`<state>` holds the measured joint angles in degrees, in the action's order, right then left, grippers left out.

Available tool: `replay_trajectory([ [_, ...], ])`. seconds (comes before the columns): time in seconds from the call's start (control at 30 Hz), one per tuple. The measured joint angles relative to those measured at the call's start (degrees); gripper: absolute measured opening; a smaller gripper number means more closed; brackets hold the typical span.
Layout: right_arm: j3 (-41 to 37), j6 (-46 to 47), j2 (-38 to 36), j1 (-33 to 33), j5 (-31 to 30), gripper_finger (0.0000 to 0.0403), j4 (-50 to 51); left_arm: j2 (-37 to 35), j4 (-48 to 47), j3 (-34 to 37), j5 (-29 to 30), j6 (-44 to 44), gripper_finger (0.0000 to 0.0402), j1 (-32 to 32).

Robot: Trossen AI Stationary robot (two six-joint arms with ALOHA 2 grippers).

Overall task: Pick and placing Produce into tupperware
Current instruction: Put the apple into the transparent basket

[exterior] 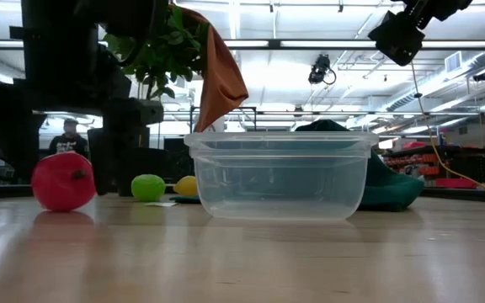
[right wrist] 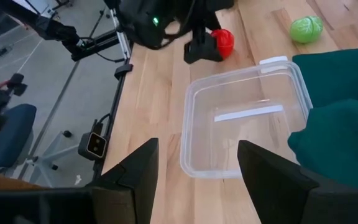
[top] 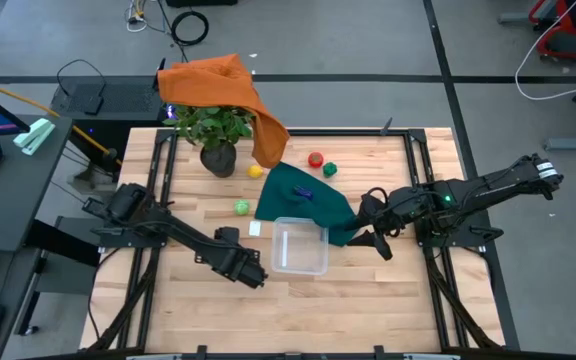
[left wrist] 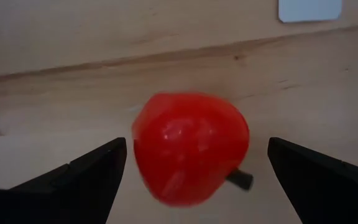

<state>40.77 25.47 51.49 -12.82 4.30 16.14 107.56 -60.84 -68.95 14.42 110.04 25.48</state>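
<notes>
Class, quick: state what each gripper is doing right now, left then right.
Left gripper: open, fingers either side of the round red toy fruit, not gripping it.
Right gripper: open, empty, raised to the right of the clear plastic container.

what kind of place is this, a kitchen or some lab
Most likely a robotics lab or workshop, not a kitchen. Two robot arms are mounted at a wooden table, cables lie on a bare concrete floor, and the low view shows an open hall with strip lights and equipment behind the clear container.

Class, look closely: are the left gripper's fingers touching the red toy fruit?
Apart. The left wrist view shows bare wood between the red fruit and each open finger of the left gripper.
</notes>
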Motion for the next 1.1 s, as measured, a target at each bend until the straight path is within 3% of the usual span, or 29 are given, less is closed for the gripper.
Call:
replay_trajectory([
  [0.27, 0.00, 0.02, 0.01, 0.00, 0.00, 0.0181, -0.18, 1.33, 0.78, 0.00, -0.07, -1.64, 0.0396, -0.94],
  [0.7, 0.00, 0.61, 0.01, 0.00, -1.01, 0.0181, -0.09, 1.34, 0.61, 0.00, -0.14, -1.83, 0.0356, -0.94],
  [1.1, 0.00, 0.59, 0.01, 0.00, -1.03, 0.0181, -0.09, 1.32, 0.61, 0.00, -0.18, -1.79, 0.0352, -0.94],
])
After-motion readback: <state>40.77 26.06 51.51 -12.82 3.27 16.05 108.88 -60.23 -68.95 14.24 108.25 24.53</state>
